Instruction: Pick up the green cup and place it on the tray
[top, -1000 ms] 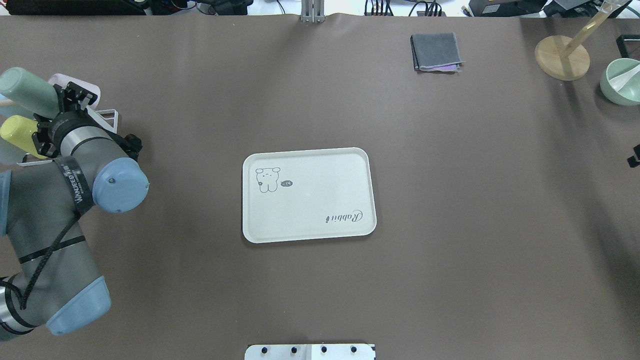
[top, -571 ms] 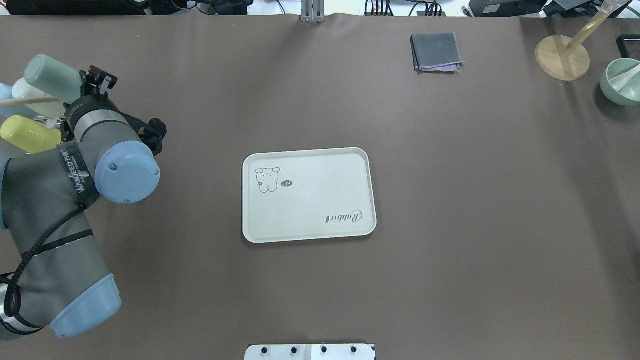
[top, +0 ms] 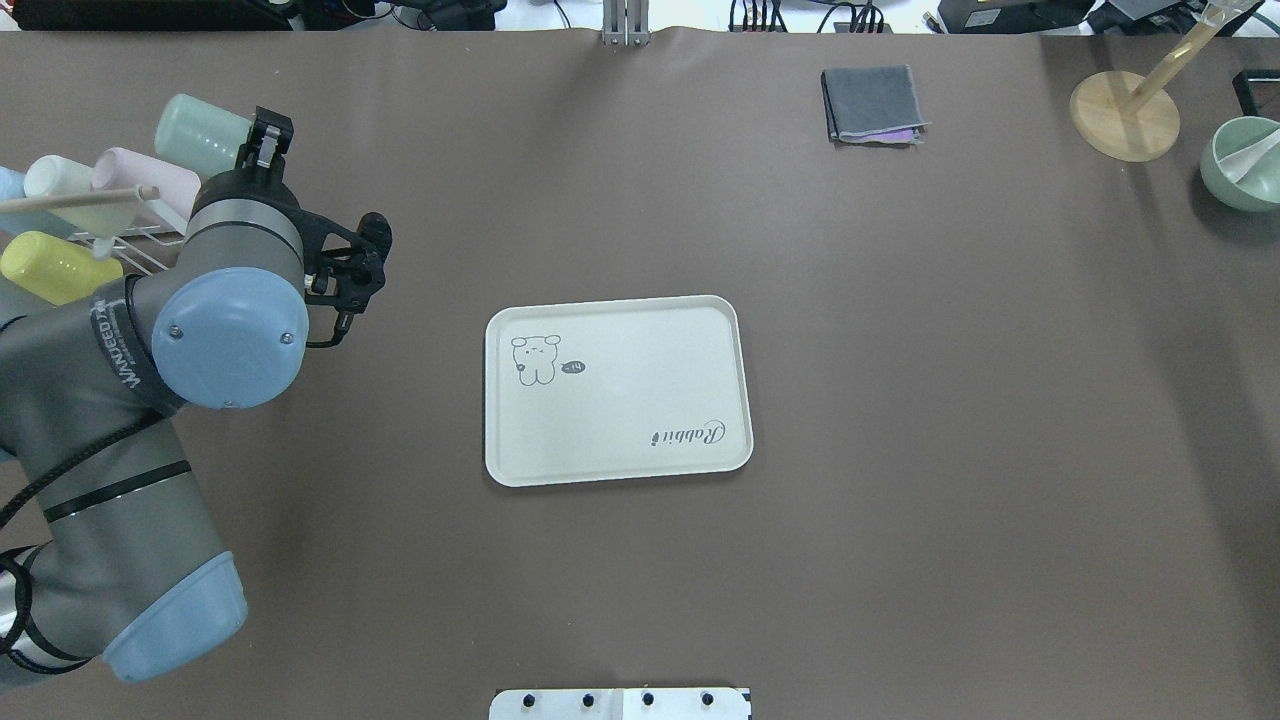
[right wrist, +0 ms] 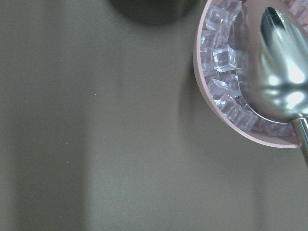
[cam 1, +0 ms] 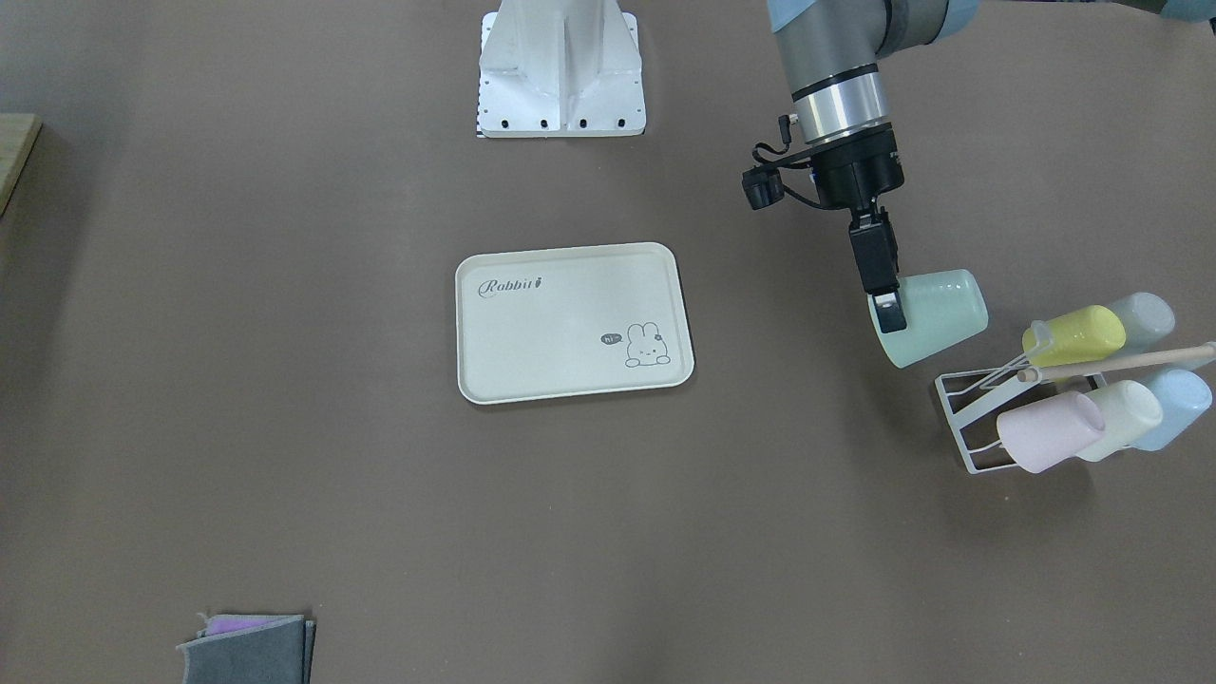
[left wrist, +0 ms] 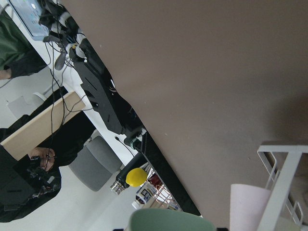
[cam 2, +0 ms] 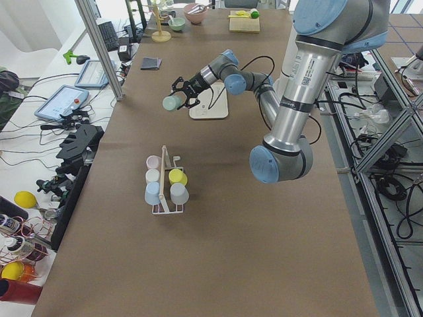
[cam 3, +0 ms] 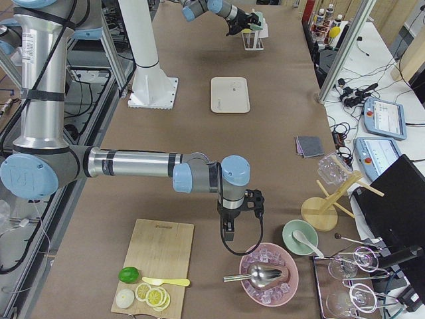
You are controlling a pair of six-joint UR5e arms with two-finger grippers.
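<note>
My left gripper (cam 1: 891, 315) is shut on the rim of the mint green cup (cam 1: 936, 318) and holds it on its side in the air, left of the white wire cup rack (cam 1: 967, 418) in the front-facing view. Overhead, the cup (top: 195, 133) sticks out to the left of the gripper (top: 262, 142), and its edge shows at the bottom of the left wrist view (left wrist: 168, 220). The cream "Rabbit" tray (top: 640, 390) lies at the table's middle, bare, well apart from the cup. My right gripper (cam 3: 226, 236) hangs beside a pink bowl of ice; I cannot tell if it is open or shut.
The rack holds yellow (cam 1: 1078, 334), pink (cam 1: 1045, 429), cream (cam 1: 1126, 416) and light blue (cam 1: 1175, 407) cups. A folded grey cloth (top: 872, 103), a wooden stand (top: 1125, 113) and a green bowl (top: 1243, 163) are at the far right. The ice bowl (right wrist: 250, 72) holds a metal spoon.
My left arm has swung right and away from the rack, carrying the green cup off it toward the far side of the table. The tray has not moved.
</note>
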